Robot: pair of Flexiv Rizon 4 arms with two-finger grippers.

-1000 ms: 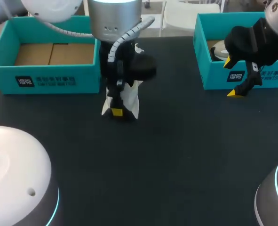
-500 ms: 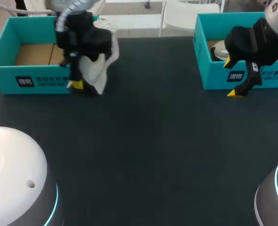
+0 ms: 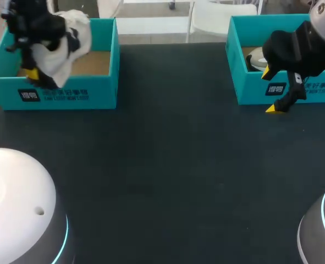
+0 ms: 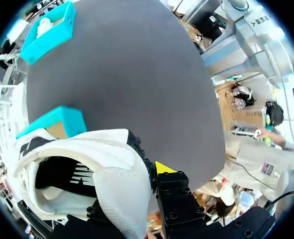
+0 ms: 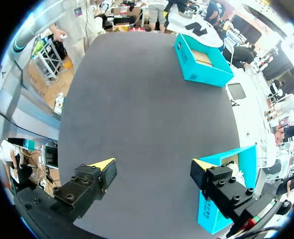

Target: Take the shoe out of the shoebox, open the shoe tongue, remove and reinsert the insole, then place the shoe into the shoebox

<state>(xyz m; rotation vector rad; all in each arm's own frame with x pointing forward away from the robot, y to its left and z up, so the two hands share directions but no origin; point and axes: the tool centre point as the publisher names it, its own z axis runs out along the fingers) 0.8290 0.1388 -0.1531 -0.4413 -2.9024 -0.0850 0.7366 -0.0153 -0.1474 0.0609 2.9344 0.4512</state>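
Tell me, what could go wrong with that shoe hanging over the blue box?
1. The left end effector grips the shoe only by its edge, so it might slip out.
2. The shoe hangs tilted above one end of the shoebox, not its middle, so it could catch the rim or land outside when lowered.

The left arm comes in at the far left corner, its black wrist pointing down with the left gripper hanging below it. Its fingers are clamped on a shoe, which is held in the air. One yellow fingertip presses the shoe's side; the other is hidden behind it. The right arm comes in from the far right, its wrist tilted down and towards the middle. The right gripper holds nothing. Its fingers are spread wide, and in the head view one yellow fingertip sits above the other.
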